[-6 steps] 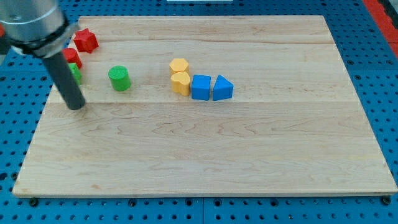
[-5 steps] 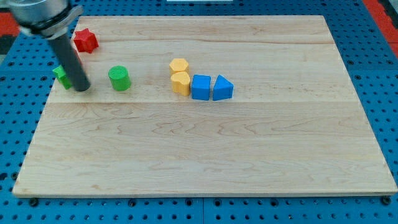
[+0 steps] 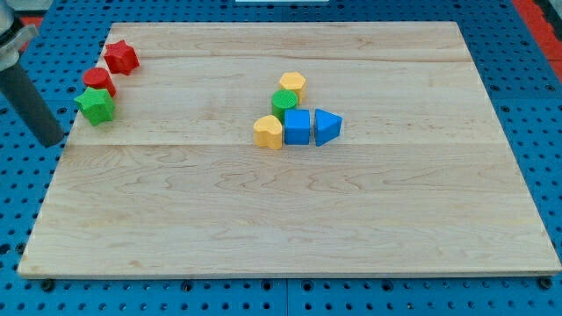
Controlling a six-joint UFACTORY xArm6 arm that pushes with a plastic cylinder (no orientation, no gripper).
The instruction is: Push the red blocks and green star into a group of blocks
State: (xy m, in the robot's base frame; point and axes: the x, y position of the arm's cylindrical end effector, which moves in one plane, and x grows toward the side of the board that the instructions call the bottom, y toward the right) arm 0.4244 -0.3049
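A red star block (image 3: 121, 57) lies at the board's upper left. A red cylinder (image 3: 98, 81) sits just below it, touching the green star (image 3: 95, 104) beneath it. My tip (image 3: 53, 140) is at the board's left edge, left of and slightly below the green star, apart from it. Near the board's middle, a green cylinder (image 3: 284, 103) is packed between a yellow hexagon block (image 3: 292, 85) above, a yellow block (image 3: 269, 132) at lower left and a blue cube (image 3: 298, 126). A blue triangular block (image 3: 327, 126) touches the cube's right side.
The wooden board (image 3: 290, 219) lies on a blue pegboard surface (image 3: 544, 105). The rod's grey arm body (image 3: 12, 35) fills the view's upper left corner.
The green cylinder has moved right into the yellow and blue blocks, pushing the yellow ones apart. My tip has moved from beside the green star to the board's left edge.
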